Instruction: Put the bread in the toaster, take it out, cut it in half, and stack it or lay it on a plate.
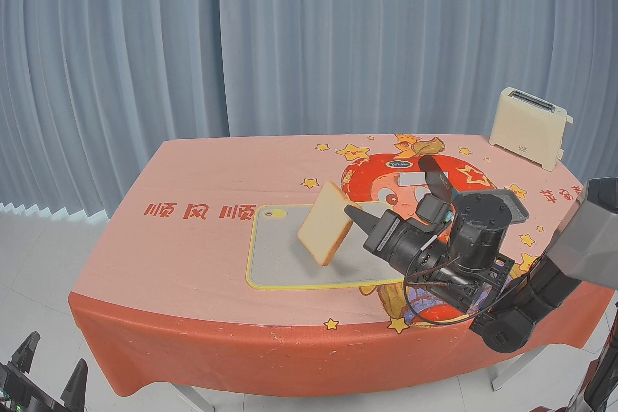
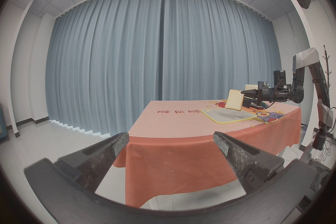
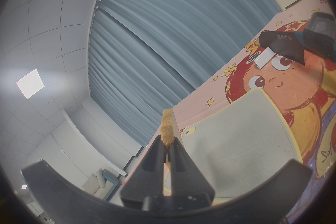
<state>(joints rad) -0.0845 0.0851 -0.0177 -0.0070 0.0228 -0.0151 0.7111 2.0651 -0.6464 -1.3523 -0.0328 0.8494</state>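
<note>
A slice of bread [image 1: 325, 223] hangs tilted above the grey cutting board [image 1: 283, 259], pinched at its edge by my right gripper [image 1: 351, 215], which is shut on it. From the right wrist I see the bread [image 3: 168, 126] edge-on between the fingers [image 3: 155, 158], over the board [image 3: 238, 144]. The cream toaster [image 1: 529, 127] stands at the table's far right corner, its slots showing nothing inside. A knife with a black blade and a teal handle [image 1: 434, 172] lies beyond the board. My left gripper [image 1: 48, 368] is low, off the table's near left corner, open and holding nothing [image 2: 171, 147].
A dark grey plate [image 1: 508, 204] sits right of the board, partly behind my right arm. The table wears an orange-pink cloth [image 1: 193, 252] with free room on its left half. Blue curtains hang behind.
</note>
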